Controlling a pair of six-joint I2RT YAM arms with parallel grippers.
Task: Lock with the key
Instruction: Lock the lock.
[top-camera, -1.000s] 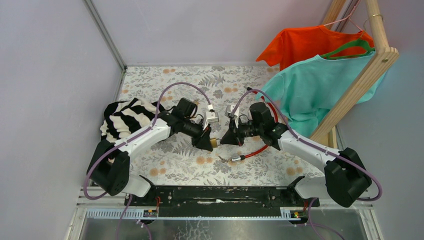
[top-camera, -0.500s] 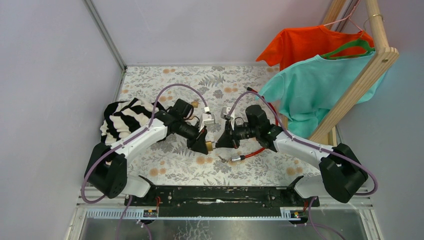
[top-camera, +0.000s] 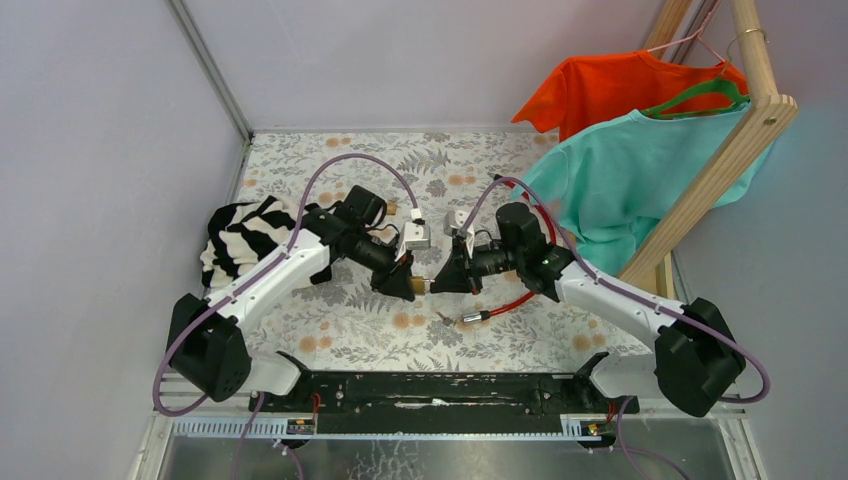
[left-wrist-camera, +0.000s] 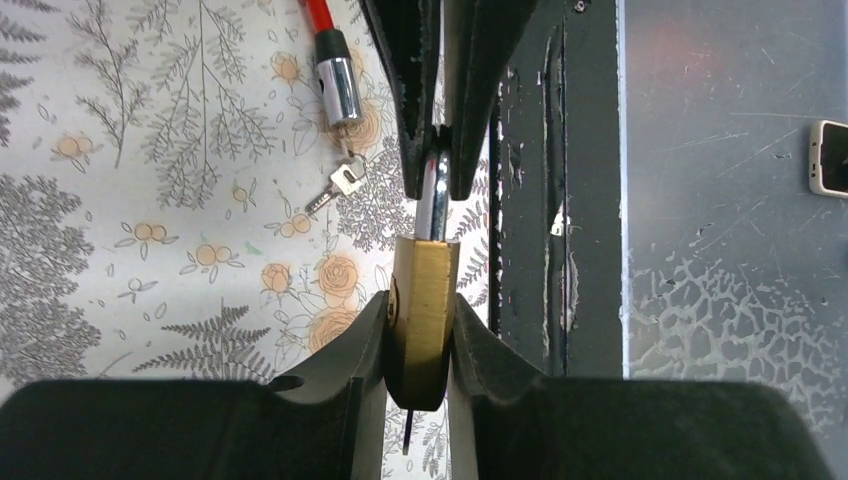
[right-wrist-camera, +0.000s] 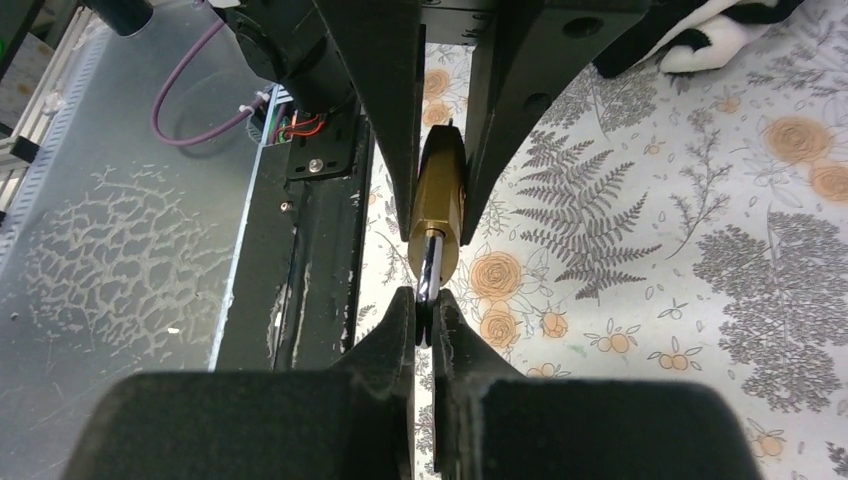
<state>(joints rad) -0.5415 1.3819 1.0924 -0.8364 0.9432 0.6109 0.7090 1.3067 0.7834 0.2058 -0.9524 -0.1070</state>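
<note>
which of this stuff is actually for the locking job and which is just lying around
For the job: brass padlock, body in the left gripper, shackle in the right gripper; key on the table.
Lying about: red cable, striped cloth, orange shirt, teal shirt, wooden rack.

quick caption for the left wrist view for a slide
Left gripper clamps the padlock, right gripper pinches its shackle, the key lies on the table beyond.

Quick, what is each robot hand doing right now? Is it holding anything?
Left gripper: closed on the small brass padlock, gripping its body.
Right gripper: closed on the padlock's silver metal shackle.
</note>
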